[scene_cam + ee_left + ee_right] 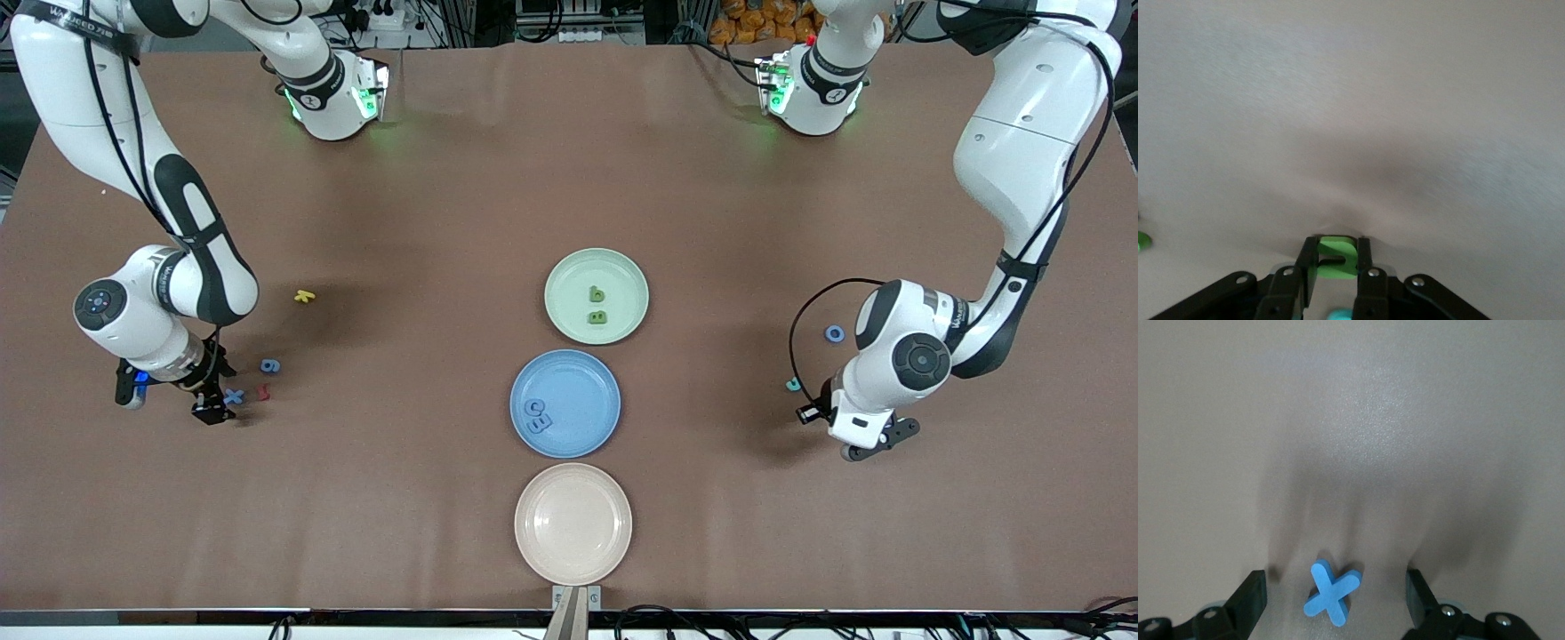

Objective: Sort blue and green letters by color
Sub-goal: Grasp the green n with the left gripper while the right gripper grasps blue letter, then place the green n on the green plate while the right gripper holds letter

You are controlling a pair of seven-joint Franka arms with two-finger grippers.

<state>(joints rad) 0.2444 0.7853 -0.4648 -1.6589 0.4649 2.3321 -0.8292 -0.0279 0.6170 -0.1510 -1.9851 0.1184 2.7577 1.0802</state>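
Note:
My right gripper (213, 409) is open and low over the table at the right arm's end, its jaws on either side of a blue X letter (1331, 592), which lies flat (233, 396). A blue 9 (270, 365) lies close by. My left gripper (1337, 250) is shut on a green letter (1338, 257) and holds it just above the table at the left arm's end (876, 443). A blue O (834, 333) and a small teal-green piece (792, 384) lie near it. The green plate (560, 276) holds two green letters (597, 305). The blue plate (578, 382) holds blue letters (538, 416).
An empty pink plate (573, 524) stands nearest the front camera, in line with the other two plates. A small yellow letter (304, 296) and a dark red piece (263, 392) lie near the right gripper.

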